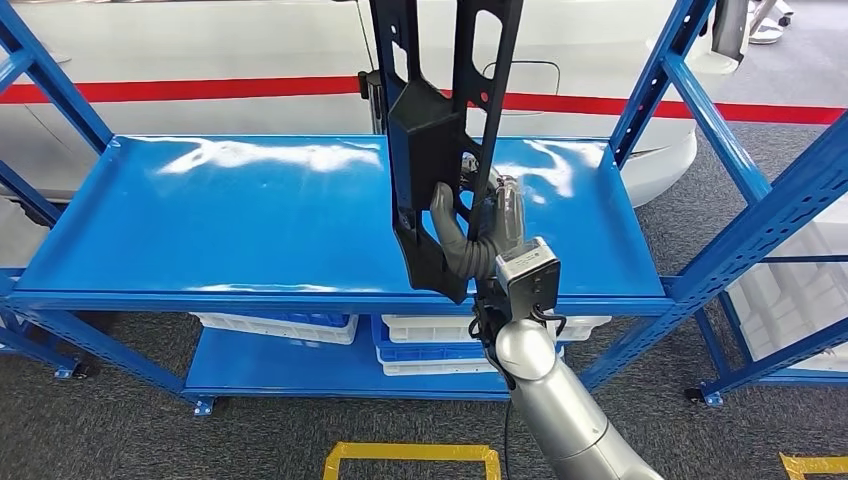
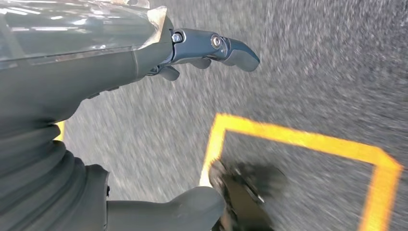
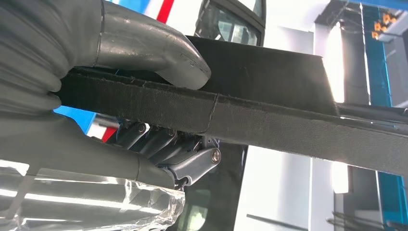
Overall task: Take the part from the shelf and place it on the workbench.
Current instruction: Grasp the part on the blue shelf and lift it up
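Black part (image 1: 432, 150) held upright by right hand (image 1: 478, 232).

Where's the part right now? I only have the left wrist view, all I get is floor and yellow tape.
Observer: The black part is held upright above the blue shelf's top deck, gripped by the right hand.
Operator: Solid grip, or just fingertips?
Observer: In the right wrist view the thumb presses one face of the part's flat edge and the fingers curl behind the other.
Operator: Anything else on that shelf?
Observer: White bins sit on the lower deck.
Operator: Left hand busy?
Observer: No. The left hand hangs over the carpet holding nothing, fingers apart.
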Action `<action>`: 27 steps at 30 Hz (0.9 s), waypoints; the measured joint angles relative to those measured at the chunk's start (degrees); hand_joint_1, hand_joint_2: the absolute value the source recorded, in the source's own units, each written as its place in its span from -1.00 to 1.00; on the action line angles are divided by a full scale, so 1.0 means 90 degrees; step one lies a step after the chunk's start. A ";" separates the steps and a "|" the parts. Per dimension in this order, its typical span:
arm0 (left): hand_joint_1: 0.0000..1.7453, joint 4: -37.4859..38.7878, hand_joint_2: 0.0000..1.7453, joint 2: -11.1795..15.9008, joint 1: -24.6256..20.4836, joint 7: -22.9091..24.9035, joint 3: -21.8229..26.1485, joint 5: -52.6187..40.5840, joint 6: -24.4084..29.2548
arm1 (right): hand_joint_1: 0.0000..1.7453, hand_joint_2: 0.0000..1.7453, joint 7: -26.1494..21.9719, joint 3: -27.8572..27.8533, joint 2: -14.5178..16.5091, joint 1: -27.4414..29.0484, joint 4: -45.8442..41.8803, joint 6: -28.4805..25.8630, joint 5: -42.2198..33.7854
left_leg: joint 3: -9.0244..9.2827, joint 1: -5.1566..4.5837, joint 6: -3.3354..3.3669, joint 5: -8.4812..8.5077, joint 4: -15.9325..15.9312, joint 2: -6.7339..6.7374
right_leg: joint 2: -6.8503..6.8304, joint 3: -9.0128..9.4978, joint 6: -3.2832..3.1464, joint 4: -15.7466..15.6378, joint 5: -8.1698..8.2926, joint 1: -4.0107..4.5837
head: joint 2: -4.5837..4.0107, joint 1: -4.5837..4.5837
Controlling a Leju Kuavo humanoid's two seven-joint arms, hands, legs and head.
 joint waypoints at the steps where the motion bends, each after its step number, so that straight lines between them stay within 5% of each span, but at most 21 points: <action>1: -1.00 0.0000 1.00 -0.0007 -0.0003 -0.0093 0.0060 0.0084 -0.0145 | 1.00 1.00 0.0012 0.0008 0.0011 0.0019 -0.0001 0.0022 0.0038 | 0.0034 0.0018 0.0038 0.0051 -0.0078 0.0011 | -0.0003 -0.0028 0.0008 0.0058 -0.0059 0.0010 | 0.0000 0.0001; 5: -1.00 0.0001 1.00 -0.0024 -0.0008 -0.0357 0.0216 0.0200 -0.0487 | 1.00 1.00 0.0012 0.0031 0.0013 0.0142 0.0014 0.0091 0.0153 | 0.0039 0.0060 0.0088 0.0148 -0.0214 0.0032 | -0.0011 -0.0606 -0.0002 0.1385 -0.0733 -0.0045 | 0.0000 0.0007; 7: -1.00 0.0002 1.00 -0.0026 0.0000 -0.0477 0.0275 0.0222 -0.0600 | 1.00 1.00 0.0009 0.0032 0.0004 0.0214 0.0029 0.0114 0.0177 | -0.0003 0.0077 0.0051 0.0171 -0.0201 0.0030 | -0.0014 -0.0710 0.0119 0.1705 -0.0797 -0.0120 | 0.0000 0.0005; 9: -1.00 0.0001 1.00 -0.0023 -0.0001 -0.0587 0.0336 0.0258 -0.0700 | 1.00 1.00 0.0009 0.0028 -0.0001 0.0239 0.0036 0.0148 0.0185 | -0.0065 0.0122 -0.0010 0.0183 -0.0135 0.0027 | -0.0036 -0.0331 0.0321 0.1039 -0.0498 -0.0217 | 0.0000 0.0006; 11: -1.00 -0.0002 1.00 0.0003 -0.0009 -0.0657 0.0396 0.0312 -0.0765 | 1.00 1.00 0.0006 0.0021 -0.0002 0.0248 0.0041 0.0176 0.0187 | -0.0150 0.0145 -0.0110 0.0179 -0.0022 0.0011 | -0.0030 0.0074 0.0427 0.0329 -0.0262 -0.0244 | 0.0000 0.0008; 13: -1.00 -0.0005 1.00 0.0028 -0.0011 -0.0693 0.0452 0.0349 -0.0794 | 1.00 1.00 0.0002 0.0013 0.0000 0.0260 0.0046 0.0184 0.0188 | -0.0225 0.0125 -0.0201 0.0191 0.0080 -0.0017 | 0.0007 0.0117 0.0368 0.0205 -0.0232 -0.0211 | 0.0000 -0.0001; 16: -1.00 -0.0004 1.00 0.0044 0.0003 -0.0736 0.0511 0.0357 -0.0864 | 1.00 1.00 -0.0002 0.0009 0.0024 0.0271 0.0050 0.0186 0.0201 | -0.0344 0.0165 -0.0284 0.0146 0.0193 -0.0032 | 0.0014 -0.0021 0.0187 0.0253 -0.0159 -0.0236 | 0.0000 -0.0015; 19: -1.00 -0.0004 1.00 0.0058 0.0002 -0.0766 0.0530 0.0340 -0.0908 | 1.00 1.00 -0.0003 0.0001 0.0060 0.0273 0.0055 0.0186 0.0215 | -0.0679 0.0206 -0.0350 -0.0616 0.1054 -0.0013 | -0.0003 -0.0197 -0.0013 0.0254 -0.0014 -0.0210 | 0.0000 -0.0015; 21: -1.00 -0.0004 1.00 0.0061 -0.0002 -0.0771 0.0530 0.0323 -0.0909 | 1.00 1.00 -0.0002 -0.0017 0.0070 0.0281 0.0059 0.0189 0.0214 | -0.0875 0.0206 -0.0365 -0.1046 0.1852 -0.0013 | -0.0014 -0.0316 -0.0068 0.0260 0.0077 -0.0165 | 0.0000 -0.0015; 23: -1.00 -0.0004 1.00 0.0061 -0.0004 -0.0771 0.0530 0.0293 -0.0909 | 1.00 1.00 -0.0001 -0.0035 0.0072 0.0290 0.0065 0.0199 0.0219 | -0.0695 0.0203 -0.0323 -0.0999 0.1926 -0.0014 | -0.0017 -0.0424 -0.0071 0.0263 0.0165 -0.0124 | 0.0000 -0.0015; 27: -1.00 -0.0011 1.00 0.0068 -0.0036 -0.0772 0.0530 0.0252 -0.0909 | 1.00 1.00 -0.0024 -0.0070 0.0093 0.0291 0.0066 0.0210 0.0301 | 0.0464 0.0124 -0.0135 -0.0677 0.0353 -0.0019 | -0.0022 -0.0531 0.0001 0.0256 0.0320 -0.0083 | 0.0000 -0.0011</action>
